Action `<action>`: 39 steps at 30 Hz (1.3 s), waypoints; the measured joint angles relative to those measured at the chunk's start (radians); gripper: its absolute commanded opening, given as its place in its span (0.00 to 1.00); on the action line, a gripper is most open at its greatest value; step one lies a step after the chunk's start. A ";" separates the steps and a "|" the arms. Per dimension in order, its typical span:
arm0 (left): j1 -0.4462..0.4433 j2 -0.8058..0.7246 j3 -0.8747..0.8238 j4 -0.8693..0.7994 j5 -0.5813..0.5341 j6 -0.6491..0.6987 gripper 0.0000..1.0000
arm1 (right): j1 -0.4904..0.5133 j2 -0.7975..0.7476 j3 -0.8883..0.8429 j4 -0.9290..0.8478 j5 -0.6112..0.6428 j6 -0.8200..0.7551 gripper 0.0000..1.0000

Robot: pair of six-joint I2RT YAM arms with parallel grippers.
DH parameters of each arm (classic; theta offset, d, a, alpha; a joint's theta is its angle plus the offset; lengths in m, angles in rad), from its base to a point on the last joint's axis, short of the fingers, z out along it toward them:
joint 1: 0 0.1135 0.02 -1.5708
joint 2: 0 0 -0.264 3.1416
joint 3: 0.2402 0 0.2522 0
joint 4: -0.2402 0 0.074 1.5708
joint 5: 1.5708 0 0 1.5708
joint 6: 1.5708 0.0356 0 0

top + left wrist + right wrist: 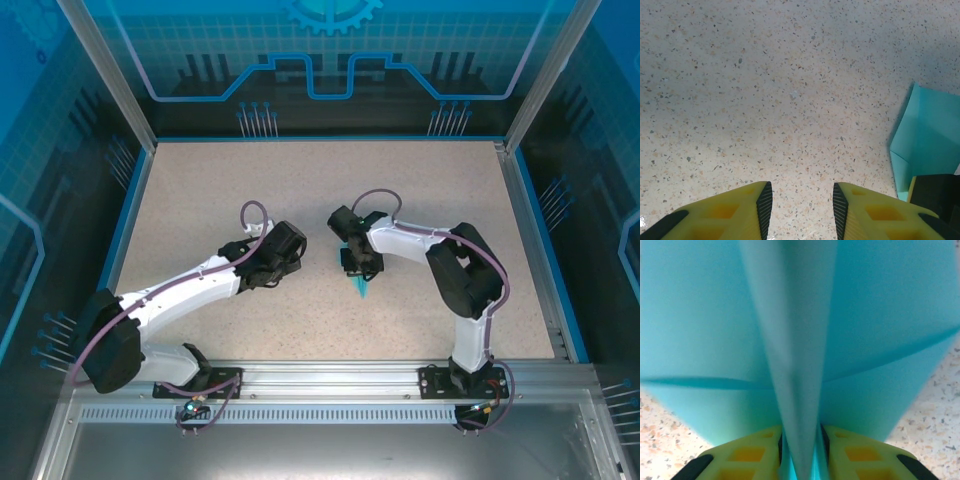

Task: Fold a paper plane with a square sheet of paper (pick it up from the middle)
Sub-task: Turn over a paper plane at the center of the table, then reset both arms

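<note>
The paper plane [875,330], folded turquoise-blue paper with a raised central crease and wings spread to both sides, stands between my right gripper's [801,432] yellow fingers. That gripper is opening around the crease. From above, the plane's pointed tip [361,287] sticks out below the right gripper [358,265] near the table's middle. The left wrist view has the plane [930,135] at its right edge, resting on the table. My left gripper [802,192] hovers over bare table to the plane's left, open with nothing between its fingers. From above, the left gripper [285,262] sits a short gap left of the right one.
The speckled beige table [200,200] is bounded by a blue rim and transparent blue walls [330,60] on three sides. An aluminium rail [330,375] carrying both arm bases runs along the near edge. Part of the right gripper's dark body [937,192] shows beside the paper.
</note>
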 measured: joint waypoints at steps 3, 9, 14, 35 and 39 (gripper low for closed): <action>0.000 0.000 0.000 0.000 0.000 0.013 0.41 | 0.001 -0.055 0.000 -0.010 -0.003 -0.021 0.44; 0.000 -0.019 0.000 -0.004 -0.008 0.021 0.43 | 0.001 -0.259 0.000 -0.025 0.009 -0.054 0.54; 0.000 -0.049 0.000 -0.019 -0.031 0.043 0.48 | -0.001 -0.432 -0.027 -0.026 0.116 -0.111 0.64; 0.264 -0.344 -0.216 0.027 -0.309 0.285 0.98 | -0.579 -0.768 -0.549 0.427 0.387 -0.505 0.99; 0.326 -0.378 -0.317 0.126 -0.367 0.355 0.98 | -0.583 -0.650 -0.584 0.591 0.327 -0.539 0.99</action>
